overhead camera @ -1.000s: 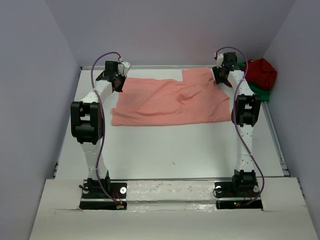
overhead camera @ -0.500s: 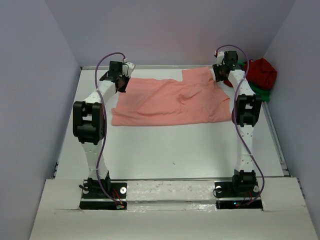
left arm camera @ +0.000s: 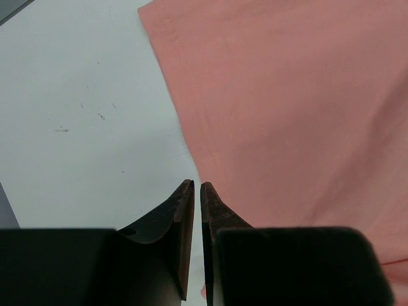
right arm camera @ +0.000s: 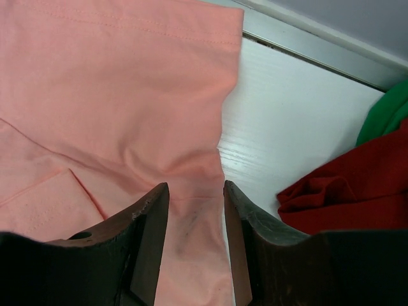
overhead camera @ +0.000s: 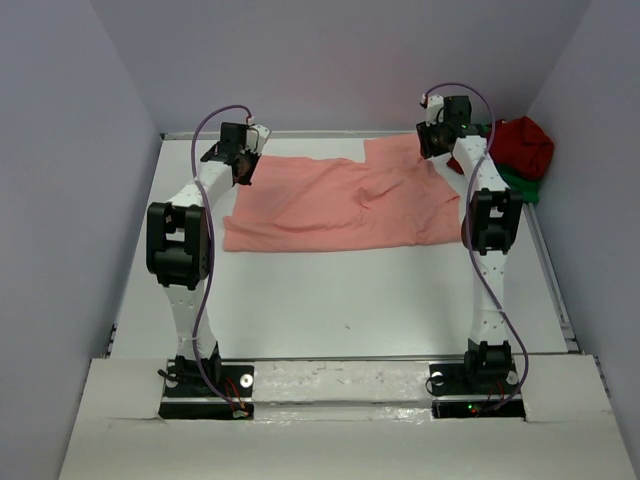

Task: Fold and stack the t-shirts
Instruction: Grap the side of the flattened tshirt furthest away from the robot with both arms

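The salmon-pink t-shirt (overhead camera: 340, 200) (left arm camera: 287, 95) (right arm camera: 115, 83) lies spread flat across the far half of the table. The dark red t-shirt (overhead camera: 522, 145) (right arm camera: 357, 185) sits crumpled on the green one (overhead camera: 520, 183) (right arm camera: 386, 115) in the far right corner. My left gripper (overhead camera: 242, 168) (left arm camera: 197, 185) hangs above the pink shirt's left edge. Its jaws are shut to a thin slit with nothing in them. My right gripper (overhead camera: 438, 148) (right arm camera: 194, 186) is open over the pink shirt's far right edge. A wrinkled strip of cloth lies below the gap between its fingers.
The white table (overhead camera: 340, 300) is boxed in by purple walls on the left, back and right. A raised rail (overhead camera: 300, 133) (right arm camera: 306, 38) runs along the back edge, close to both grippers. The red and green pile lies just right of my right arm.
My left gripper has shifted slightly right toward the pink shirt's corner. My right gripper has drawn a little back and left. The shirts have not moved.
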Motion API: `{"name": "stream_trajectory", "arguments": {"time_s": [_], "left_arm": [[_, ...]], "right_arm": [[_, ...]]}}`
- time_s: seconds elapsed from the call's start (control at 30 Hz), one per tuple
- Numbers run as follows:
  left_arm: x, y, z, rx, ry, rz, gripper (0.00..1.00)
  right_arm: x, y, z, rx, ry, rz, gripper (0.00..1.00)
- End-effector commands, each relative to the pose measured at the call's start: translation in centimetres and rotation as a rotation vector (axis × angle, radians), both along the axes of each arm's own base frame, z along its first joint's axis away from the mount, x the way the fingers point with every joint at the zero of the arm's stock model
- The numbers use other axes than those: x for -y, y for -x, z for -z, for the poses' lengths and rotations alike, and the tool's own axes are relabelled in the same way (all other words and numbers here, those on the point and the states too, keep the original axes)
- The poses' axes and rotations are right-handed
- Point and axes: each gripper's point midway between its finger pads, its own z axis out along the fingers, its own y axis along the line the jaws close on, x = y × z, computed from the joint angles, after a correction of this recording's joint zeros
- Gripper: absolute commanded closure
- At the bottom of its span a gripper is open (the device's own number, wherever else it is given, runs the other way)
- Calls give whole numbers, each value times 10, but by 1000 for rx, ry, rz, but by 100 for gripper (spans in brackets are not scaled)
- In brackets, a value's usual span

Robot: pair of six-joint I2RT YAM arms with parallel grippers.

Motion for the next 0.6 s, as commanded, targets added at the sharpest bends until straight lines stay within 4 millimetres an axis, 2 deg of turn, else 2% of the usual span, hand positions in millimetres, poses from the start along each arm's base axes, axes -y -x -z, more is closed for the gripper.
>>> {"name": "stream_trajectory", "arguments": {"time_s": [0.0,0.23,0.47,0.57], "left_arm": [[-2,-1,-16,32,-18,-1,78],[-3,0,-12,24,-27,-3,78],[-2,1,-13,23,-34,-2,78],[-3,1,-11,18,-36,-1,78]], "right_arm": [[-14,-11,-28,77,-12,-30,55],[-6,-20,-6,68,36,-16,54],[-2,-17,18,26,54,-3,54],[0,-16,20,21,60,3,54]]}}
